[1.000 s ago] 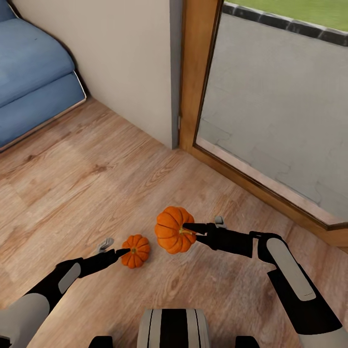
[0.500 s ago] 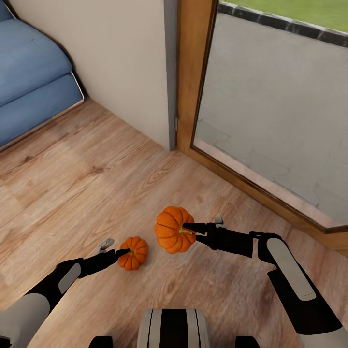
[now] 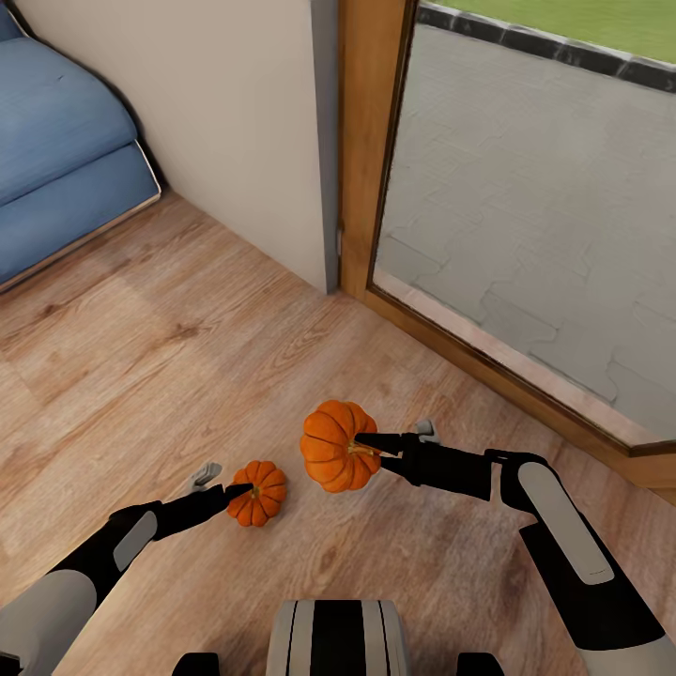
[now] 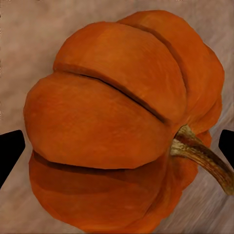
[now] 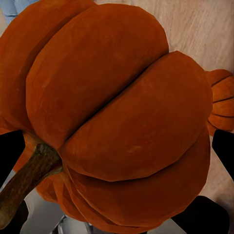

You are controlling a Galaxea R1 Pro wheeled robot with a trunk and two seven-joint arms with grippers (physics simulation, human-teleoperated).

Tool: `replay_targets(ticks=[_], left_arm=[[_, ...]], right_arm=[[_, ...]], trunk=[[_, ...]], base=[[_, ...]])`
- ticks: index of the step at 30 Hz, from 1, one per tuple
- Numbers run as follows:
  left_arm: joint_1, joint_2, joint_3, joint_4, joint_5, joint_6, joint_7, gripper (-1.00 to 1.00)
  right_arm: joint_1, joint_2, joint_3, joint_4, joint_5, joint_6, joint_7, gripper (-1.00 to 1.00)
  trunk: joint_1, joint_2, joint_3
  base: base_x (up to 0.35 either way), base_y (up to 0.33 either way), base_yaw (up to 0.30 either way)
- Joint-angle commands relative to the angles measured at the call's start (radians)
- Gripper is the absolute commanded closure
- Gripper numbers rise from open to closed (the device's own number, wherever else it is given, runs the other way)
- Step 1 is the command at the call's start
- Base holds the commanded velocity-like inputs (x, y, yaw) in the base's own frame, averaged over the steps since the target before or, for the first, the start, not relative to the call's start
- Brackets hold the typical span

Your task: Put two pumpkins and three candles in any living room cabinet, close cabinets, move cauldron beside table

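My right hand (image 3: 368, 444) grips one pumpkin (image 3: 333, 446) above the wooden floor (image 3: 188, 376), while my left hand (image 3: 228, 487) is open over the smaller-looking second pumpkin (image 3: 259, 493) just beside it.

I can read no writing, labels, brands, numbers or signs anywhere around me.
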Motion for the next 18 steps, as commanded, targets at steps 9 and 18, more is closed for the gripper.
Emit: replay_targets(ticks=[9, 18], left_arm=[[0.000, 0.001, -0.002, -0.001, 0.012, 0.000, 0.097, -1.00], [-0.002, -0.001, -0.001, -0.001, 0.010, -0.003, 0.142, -1.00]], right_arm=[[-0.001, -0.001, 0.001, -0.001, -0.014, 0.001, -0.010, 1.00], [-0.001, -0.001, 0.001, -0.001, -0.016, 0.001, -0.010, 1.00]], trunk=[[0.000, 0.000, -0.001], [0.000, 0.000, -0.001]], base=[[0.000, -0.001, 0.000], [0.000, 0.000, 0.000]])
